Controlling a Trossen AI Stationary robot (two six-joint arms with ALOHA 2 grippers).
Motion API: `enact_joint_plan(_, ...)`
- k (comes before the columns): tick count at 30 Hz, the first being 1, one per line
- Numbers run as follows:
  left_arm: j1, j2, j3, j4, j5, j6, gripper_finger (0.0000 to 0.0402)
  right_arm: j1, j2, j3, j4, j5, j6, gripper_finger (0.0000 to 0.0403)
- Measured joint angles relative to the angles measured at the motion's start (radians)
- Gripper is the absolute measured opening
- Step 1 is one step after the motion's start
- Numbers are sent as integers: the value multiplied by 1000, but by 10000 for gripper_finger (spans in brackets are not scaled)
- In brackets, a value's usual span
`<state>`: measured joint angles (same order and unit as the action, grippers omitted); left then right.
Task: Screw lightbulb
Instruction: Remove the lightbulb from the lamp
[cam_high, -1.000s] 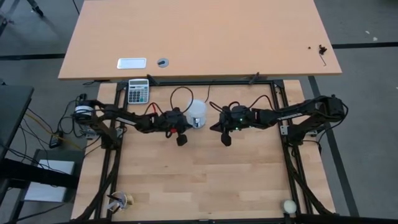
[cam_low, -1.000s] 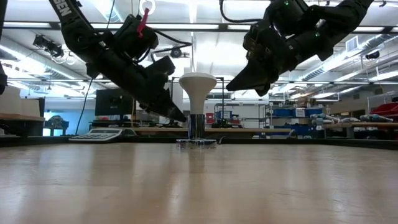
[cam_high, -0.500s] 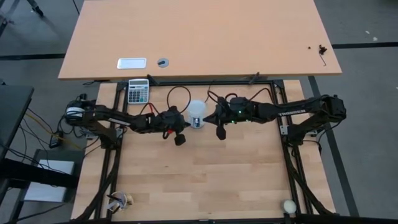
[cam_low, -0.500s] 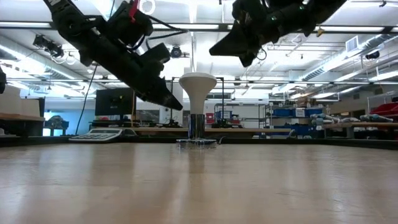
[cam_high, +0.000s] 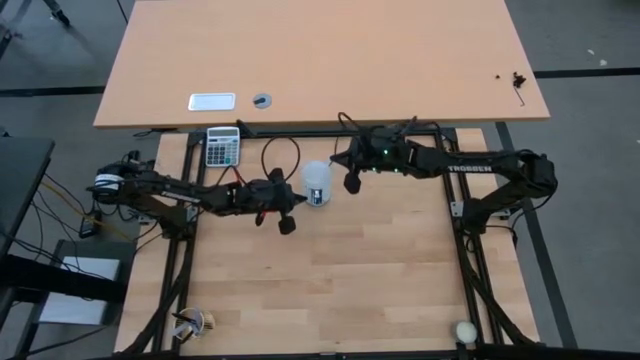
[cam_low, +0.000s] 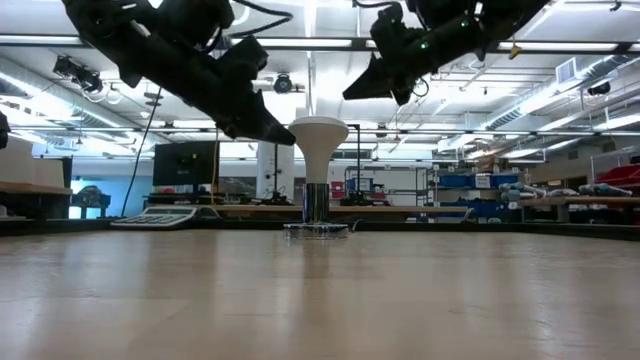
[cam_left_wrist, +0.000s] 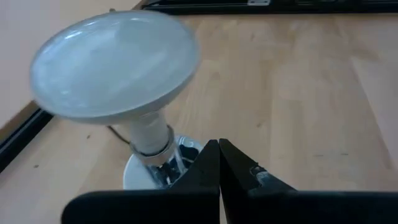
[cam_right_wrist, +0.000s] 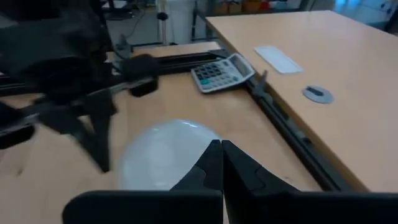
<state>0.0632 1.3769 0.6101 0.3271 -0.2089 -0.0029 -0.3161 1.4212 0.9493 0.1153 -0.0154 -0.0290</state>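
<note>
Lightbulb: the lightbulb (cam_high: 316, 181) stands upright at the upper centre of the high view, on the wooden surface (cam_high: 330, 280); in the low view (cam_low: 317, 150) its white dome is on top and its narrow neck runs down into the socket.
Socket: the round silver socket (cam_low: 316, 228) sits flat on the surface and holds the bulb's base; it is the only holder seen with something in it.
Left end effector: the left end effector (cam_high: 286, 224) is just left of and below the bulb in the high view, raised off the surface in the low view (cam_low: 276, 134); its fingers are pressed together with nothing between them, as the left wrist view (cam_left_wrist: 219, 163) shows.
Right end effector: the right end effector (cam_high: 351, 184) is just right of the bulb in the high view, up in the air and apart from it in the low view (cam_low: 356, 90); its fingers are together and empty.
Calculator: a calculator (cam_high: 222, 146) lies at the surface's upper left edge.
Cream ball: a small cream ball (cam_high: 464, 331) rests at the lower right corner.
</note>
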Motion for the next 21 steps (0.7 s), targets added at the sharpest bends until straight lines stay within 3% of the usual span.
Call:
enact_joint_plan(12, -22, 2, 0, 102, 3, 77, 0, -52, 133, 0, 142, -57, -16, 5)
enact_joint_plan(21, 21, 3, 0, 127, -3, 78, 0, -66, 167, 0, 132, -95, -3, 5)
